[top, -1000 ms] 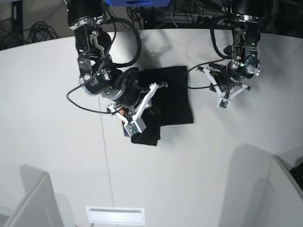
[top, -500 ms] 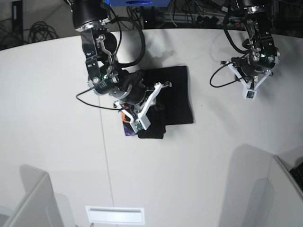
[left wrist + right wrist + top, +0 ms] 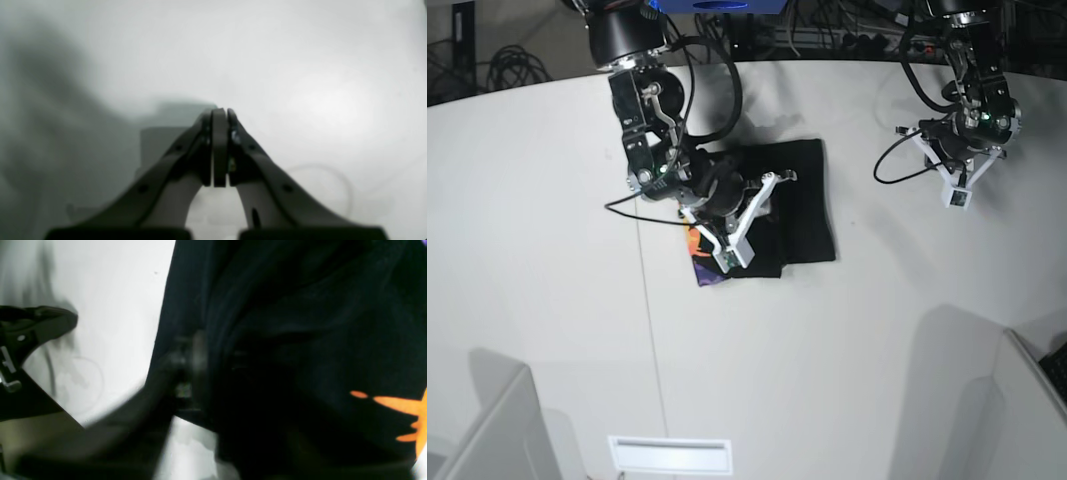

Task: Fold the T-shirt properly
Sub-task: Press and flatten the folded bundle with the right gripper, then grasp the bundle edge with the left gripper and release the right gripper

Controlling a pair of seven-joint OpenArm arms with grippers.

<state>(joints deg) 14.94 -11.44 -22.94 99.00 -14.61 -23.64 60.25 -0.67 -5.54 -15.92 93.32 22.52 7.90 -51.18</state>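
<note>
There is one black T-shirt [image 3: 807, 215], near the centre of one white table [image 3: 847, 370], its orange and purple print toward eight o'clock; there are two grippers; the right gripper [image 3: 735, 258] is over the shirt's lower part, its fingers blurred and dark against the cloth, so I cannot tell how far they are spread or whether they pinch it; the left gripper [image 3: 220, 115], off at two o'clock from the shirt and well apart from it, has two fingers pressed together, holding nothing.
</note>
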